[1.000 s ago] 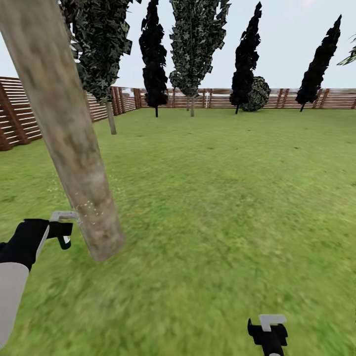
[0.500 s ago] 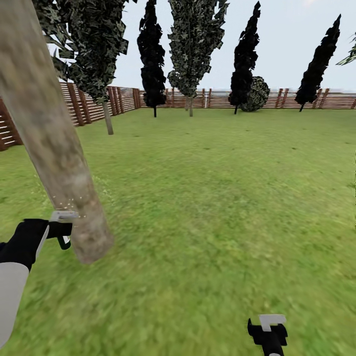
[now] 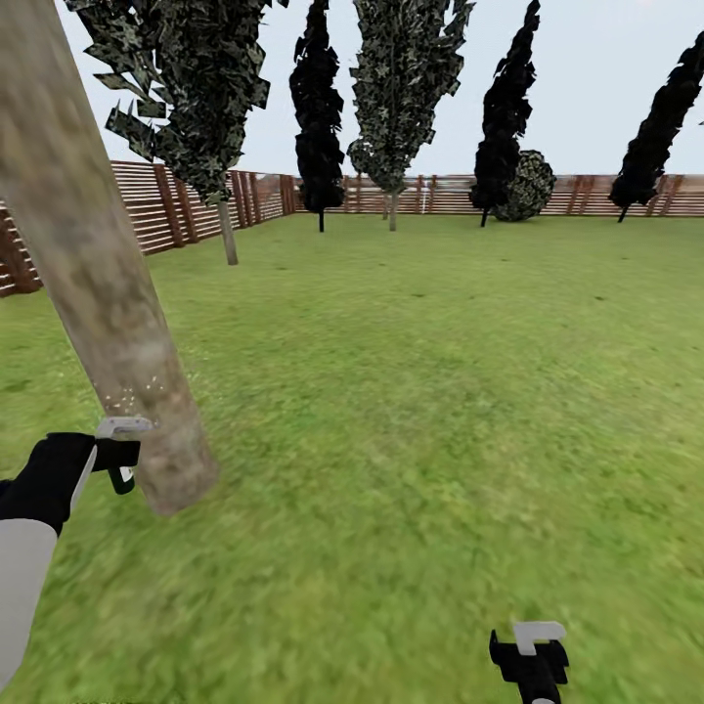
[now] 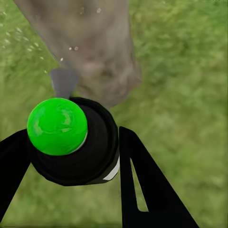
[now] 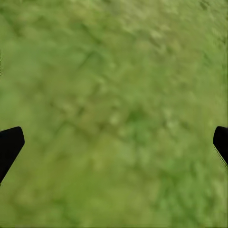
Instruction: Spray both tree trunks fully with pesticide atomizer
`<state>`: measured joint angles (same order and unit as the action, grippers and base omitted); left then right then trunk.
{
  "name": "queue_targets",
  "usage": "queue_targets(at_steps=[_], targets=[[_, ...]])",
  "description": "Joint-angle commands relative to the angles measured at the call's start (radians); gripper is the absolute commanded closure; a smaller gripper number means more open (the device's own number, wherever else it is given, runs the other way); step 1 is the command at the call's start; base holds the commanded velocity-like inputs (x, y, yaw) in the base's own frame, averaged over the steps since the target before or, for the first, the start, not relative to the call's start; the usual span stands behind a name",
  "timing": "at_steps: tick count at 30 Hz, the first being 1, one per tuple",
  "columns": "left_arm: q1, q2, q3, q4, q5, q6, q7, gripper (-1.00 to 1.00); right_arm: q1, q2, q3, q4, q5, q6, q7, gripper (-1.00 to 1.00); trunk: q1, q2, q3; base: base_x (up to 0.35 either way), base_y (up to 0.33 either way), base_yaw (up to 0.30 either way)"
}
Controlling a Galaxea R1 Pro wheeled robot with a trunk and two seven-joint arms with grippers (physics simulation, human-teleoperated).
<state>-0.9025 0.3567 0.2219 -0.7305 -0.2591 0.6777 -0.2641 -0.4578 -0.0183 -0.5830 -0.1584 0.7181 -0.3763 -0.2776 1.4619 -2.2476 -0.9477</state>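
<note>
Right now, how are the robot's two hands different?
The left gripper has its jaws closed around the black pesticide atomizer with a bright green top; the right gripper has its jaws wide apart with nothing between them. The left one is beside the pale mottled tree trunk, where whitish specks show; the right one hangs over plain green grass. Both have black fingers.

Green grass lawn point(image 3: 440, 391) bears a pale tree trunk point(image 3: 98, 274), whitish specks around it.
</note>
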Motion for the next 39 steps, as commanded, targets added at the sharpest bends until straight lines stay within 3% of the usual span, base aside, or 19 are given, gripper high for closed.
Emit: queue_targets(at_steps=[1,12,30,33,37,39], targets=[[-0.001,-0.001,0.003,-0.001,-0.011,0.003,-0.009,1.00,-0.001,0.000,-0.008,0.002,0.011,-0.004,-0.003,-1.00,0.000,0.000,-0.001,0.189,-0.238,0.278],[-0.001,-0.001,0.005,0.000,-0.012,0.003,0.020,1.00,-0.001,0.000,-0.008,0.002,0.010,-0.004,-0.004,-1.00,0.000,0.000,-0.001,0.206,-0.227,0.275],[0.000,0.005,0.010,0.011,-0.012,0.003,0.021,1.00,-0.001,0.000,-0.009,0.002,0.009,-0.004,-0.005,-1.00,0.000,0.000,-0.001,0.165,-0.238,0.032],[0.037,0.011,0.023,0.014,-0.013,0.002,0.022,1.00,-0.001,0.000,-0.009,0.002,0.009,-0.004,-0.005,-1.00,0.000,0.000,-0.001,0.089,-0.264,0.264],[0.071,0.007,0.038,0.010,-0.007,-0.003,0.114,1.00,-0.001,0.000,-0.008,0.002,0.009,-0.004,-0.005,-1.00,0.000,0.000,-0.001,0.087,-0.264,0.277],[0.072,0.000,0.039,0.006,-0.004,-0.003,0.123,1.00,-0.001,0.000,-0.008,0.002,0.009,-0.004,-0.005,-1.00,0.000,0.000,-0.001,0.094,-0.265,0.276]])
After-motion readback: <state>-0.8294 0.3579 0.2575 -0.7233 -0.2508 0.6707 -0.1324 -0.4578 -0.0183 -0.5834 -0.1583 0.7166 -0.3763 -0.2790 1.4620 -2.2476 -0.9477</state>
